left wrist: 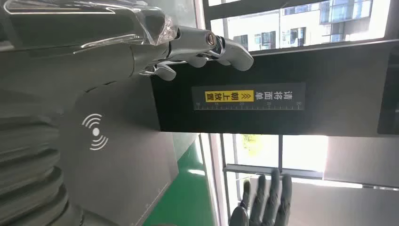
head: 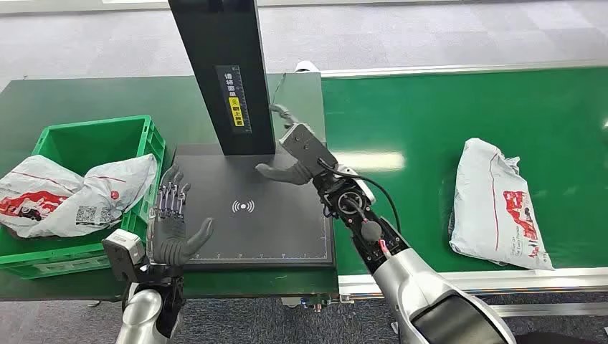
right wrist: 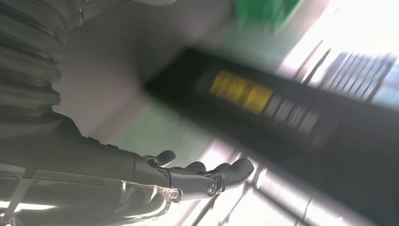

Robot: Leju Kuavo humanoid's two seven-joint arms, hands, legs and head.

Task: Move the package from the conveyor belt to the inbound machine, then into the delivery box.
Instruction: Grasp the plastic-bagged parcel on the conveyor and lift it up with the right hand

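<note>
A grey poly package with red print lies on the green conveyor belt, near its front edge at the right. The inbound machine is a black scan plate with a black column rising behind it. My right hand hovers open over the plate's far right corner beside the column, holding nothing; its fingers appear in the blurred right wrist view. At the plate's front left edge my left hand stands open, its fingers spread and pointing up. A second grey package lies in the green delivery box.
The delivery box stands on the dark green table left of the scan plate. The column carries a yellow and black label. The belt's metal front rail runs to the right of my right arm.
</note>
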